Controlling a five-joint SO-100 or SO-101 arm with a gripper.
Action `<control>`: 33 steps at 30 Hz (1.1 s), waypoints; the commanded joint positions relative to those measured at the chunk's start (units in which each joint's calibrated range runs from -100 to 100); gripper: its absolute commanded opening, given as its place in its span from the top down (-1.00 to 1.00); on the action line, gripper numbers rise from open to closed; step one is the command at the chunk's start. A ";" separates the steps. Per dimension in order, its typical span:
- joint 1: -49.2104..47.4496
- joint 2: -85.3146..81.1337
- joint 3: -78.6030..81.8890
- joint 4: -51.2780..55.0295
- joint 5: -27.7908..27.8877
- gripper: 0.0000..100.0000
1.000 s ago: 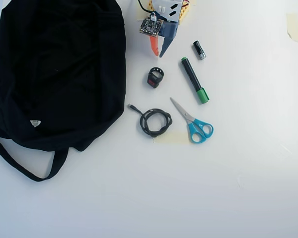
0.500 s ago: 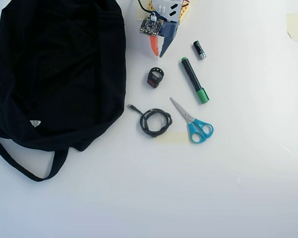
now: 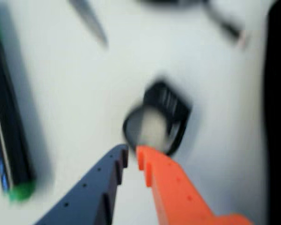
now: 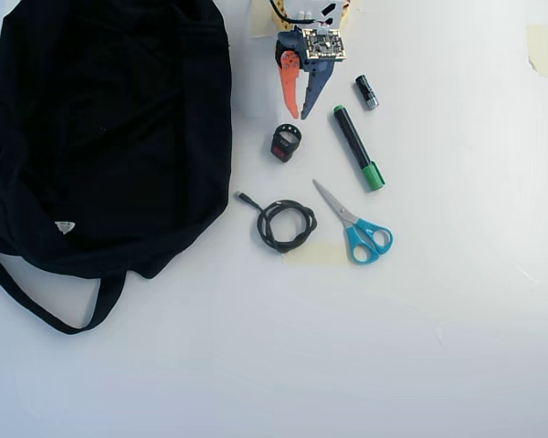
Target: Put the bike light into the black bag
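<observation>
Orange and blue hand point(image 4: 299, 117) with tips nearly pressed together, empty, just beyond bike light point(image 4: 285, 143) on white worktop point(image 4: 420, 319); black bag point(image 4: 100, 128) at left.

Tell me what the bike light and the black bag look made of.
Bike light: likely hard black plastic with a red lens face, plus a rubbery-looking loop strap; the wrist view is too blurred to confirm. Black bag: soft matte fabric, slumped flat with folds and a limp strap.

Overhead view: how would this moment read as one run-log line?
stage: approach | gripper: shut, empty, just above bike light | bike light: on table | black bag: left of it
</observation>
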 commanded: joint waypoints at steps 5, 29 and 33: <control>-4.11 15.10 -11.99 -33.67 -4.21 0.95; -5.08 63.06 -71.29 -24.80 -3.00 0.95; -5.15 62.07 -70.66 -18.86 -2.90 0.95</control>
